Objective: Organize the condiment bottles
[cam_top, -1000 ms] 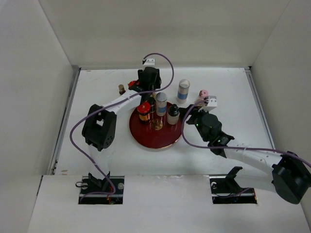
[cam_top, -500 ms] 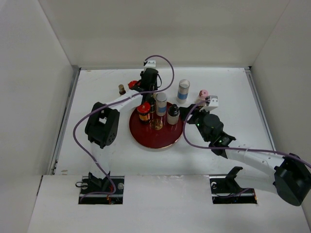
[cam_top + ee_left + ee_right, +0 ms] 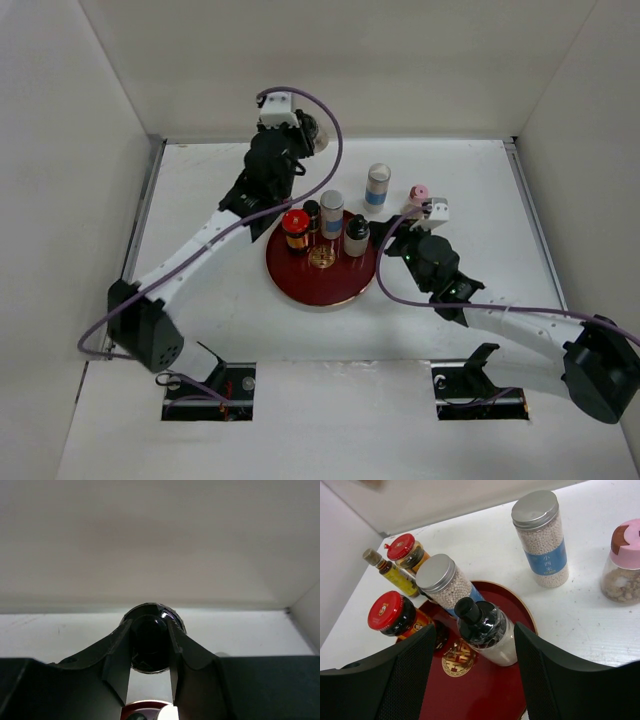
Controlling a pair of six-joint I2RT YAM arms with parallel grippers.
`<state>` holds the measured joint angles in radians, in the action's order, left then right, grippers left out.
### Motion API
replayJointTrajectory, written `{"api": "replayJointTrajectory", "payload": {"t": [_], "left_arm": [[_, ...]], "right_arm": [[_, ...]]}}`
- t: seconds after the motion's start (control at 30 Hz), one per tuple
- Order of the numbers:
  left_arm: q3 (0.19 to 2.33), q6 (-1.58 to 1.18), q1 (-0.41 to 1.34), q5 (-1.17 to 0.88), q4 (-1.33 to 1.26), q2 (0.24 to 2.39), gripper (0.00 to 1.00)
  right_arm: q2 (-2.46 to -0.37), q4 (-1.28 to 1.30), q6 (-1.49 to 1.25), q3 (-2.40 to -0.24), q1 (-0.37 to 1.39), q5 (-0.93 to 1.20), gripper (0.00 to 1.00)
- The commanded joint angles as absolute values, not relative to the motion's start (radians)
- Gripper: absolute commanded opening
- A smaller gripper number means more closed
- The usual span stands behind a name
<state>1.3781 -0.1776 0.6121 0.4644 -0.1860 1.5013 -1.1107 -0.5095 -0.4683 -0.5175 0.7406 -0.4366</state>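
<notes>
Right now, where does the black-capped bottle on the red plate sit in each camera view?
Top external: black-capped bottle on the red plate, right rear.
Left wrist: not in it.
Right wrist: black-capped bottle just below centre.
Shared landmark, top and right wrist: the red plate with its gold emblem.

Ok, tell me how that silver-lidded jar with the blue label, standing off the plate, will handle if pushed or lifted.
The blue-label jar is tall and narrow, so a push near its lid would probably tip it; once down, its round body would likely roll. It looks packed with pale grains, so expect it fairly heavy for its size.
</notes>
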Motion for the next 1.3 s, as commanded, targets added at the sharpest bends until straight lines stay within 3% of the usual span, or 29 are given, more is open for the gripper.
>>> {"api": "replayJointTrajectory", "payload": {"t": [0.0, 0.2, 0.43, 0.57, 1.27], "left_arm": [[1.313, -0.149, 0.645, 0.491, -0.290, 1.355, 0.21], [1.086, -0.138, 0.737, 0.613, -0.250, 1.117, 0.21], [0.835, -0.158, 0.829, 0.879, -0.016, 0.786, 0.21], [0.764, -0.221, 0.855, 0.936, 0.087, 0.700, 0.21], [0.597, -0.399, 0.751, 0.678, -0.098, 1.009, 0.21]], "right_arm": [[-1.101, -0.565, -0.479, -0.511, 0.745, -0.433, 0.68], [-1.078, -0.565, -0.479, -0.503, 0.745, -0.431, 0.68], [-1.060, -0.560, -0.485, -0.499, 0.739, -0.426, 0.68], [-1.054, -0.555, -0.483, -0.499, 0.740, -0.428, 0.68], [-1.071, -0.551, -0.479, -0.506, 0.742, -0.431, 0.68]]}}
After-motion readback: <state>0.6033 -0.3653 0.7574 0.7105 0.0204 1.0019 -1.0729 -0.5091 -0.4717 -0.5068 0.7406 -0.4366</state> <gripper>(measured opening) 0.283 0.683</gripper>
